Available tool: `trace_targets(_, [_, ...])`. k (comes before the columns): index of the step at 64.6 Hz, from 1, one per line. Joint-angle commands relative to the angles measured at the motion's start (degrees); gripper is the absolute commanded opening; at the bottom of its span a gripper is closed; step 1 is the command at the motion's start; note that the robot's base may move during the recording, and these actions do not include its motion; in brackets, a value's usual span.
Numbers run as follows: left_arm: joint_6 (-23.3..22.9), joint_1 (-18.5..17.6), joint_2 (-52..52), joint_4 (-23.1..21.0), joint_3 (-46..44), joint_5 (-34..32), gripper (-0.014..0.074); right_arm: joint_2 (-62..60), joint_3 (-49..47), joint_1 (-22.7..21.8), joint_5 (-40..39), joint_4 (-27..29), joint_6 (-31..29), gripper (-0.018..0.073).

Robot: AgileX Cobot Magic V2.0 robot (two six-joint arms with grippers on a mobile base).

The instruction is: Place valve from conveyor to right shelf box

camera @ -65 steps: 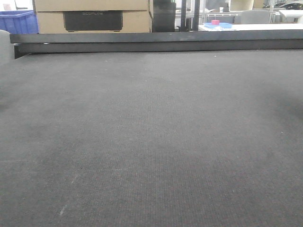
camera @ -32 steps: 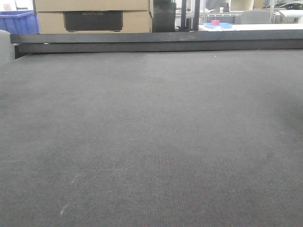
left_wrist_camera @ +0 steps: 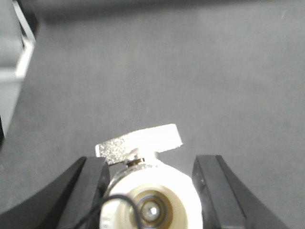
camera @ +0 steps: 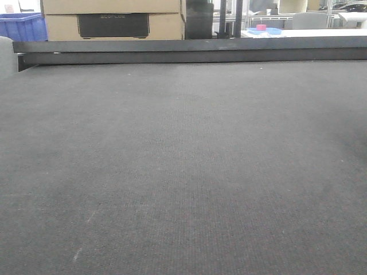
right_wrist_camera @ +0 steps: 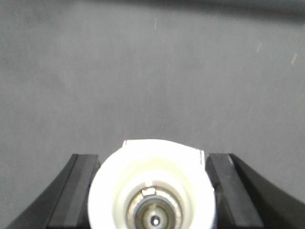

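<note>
evidently left tool (left_wrist_camera: pixel 150 160) clamps a valve (left_wrist_camera: pixel 147 200), right tool (right_wrist_camera: pixel 152 157) a second valve (right_wrist_camera: pixel 152 186); hold both firmly, level, above the belt (camera: pixel 183 172).

Left hand (left_wrist_camera: pixel 150 160) and right hand (right_wrist_camera: pixel 152 157) each apparently grip a valve (left_wrist_camera: pixel 148 188).

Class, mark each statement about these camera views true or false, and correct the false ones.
1. A valve sits between the fingers of the left gripper. True.
2. In the front view, the belt carries several valves. False: no valve shows on it in that view.
3. The bin beyond the rail is red. False: it is blue.
4. The right gripper has a second valve, with a white base, between its fingers. True.
</note>
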Motion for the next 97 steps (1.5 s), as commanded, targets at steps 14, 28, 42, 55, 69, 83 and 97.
trace_targets(14, [-0.38,-0.20,-3.70,-0.14,-0.11,-3.56,-0.0111,-5.40,-0.50,-0.10,-8.02,1.28,-0.24,-0.0153])
trace_targets(28, [-0.38,-0.20,-3.69,-0.14,-0.11,-3.22,-0.0111,-5.51,-0.50,-0.10,-8.08,2.30,-0.24,-0.0153])
trace_targets(42, [-0.38,-0.20,-3.69,-0.14,-0.11,-3.83,-0.0111,-5.51,-0.50,-0.10,-7.85,2.28,-0.24,-0.0153])
trace_targets(55, [-0.38,-0.20,-3.69,-0.14,-0.11,-3.83,-0.0111,-5.51,-0.50,-0.10,-7.85,2.28,-0.24,-0.0153])
trace_targets(69, [-0.38,-0.20,-3.69,-0.14,-0.11,-3.83,-0.0111,-5.51,-0.50,-0.10,-7.95,2.28,-0.24,-0.0153])
trace_targets(83, [-0.38,-0.20,-3.69,-0.14,-0.11,-3.83,-0.0111,-5.51,-0.50,-0.10,-7.95,2.28,-0.24,-0.0153])
trace_targets(97, [-0.38,-0.20,-3.69,-0.14,-0.11,-3.83,-0.0111,-5.51,-0.50,-0.10,-7.95,2.28,-0.24,-0.0153])
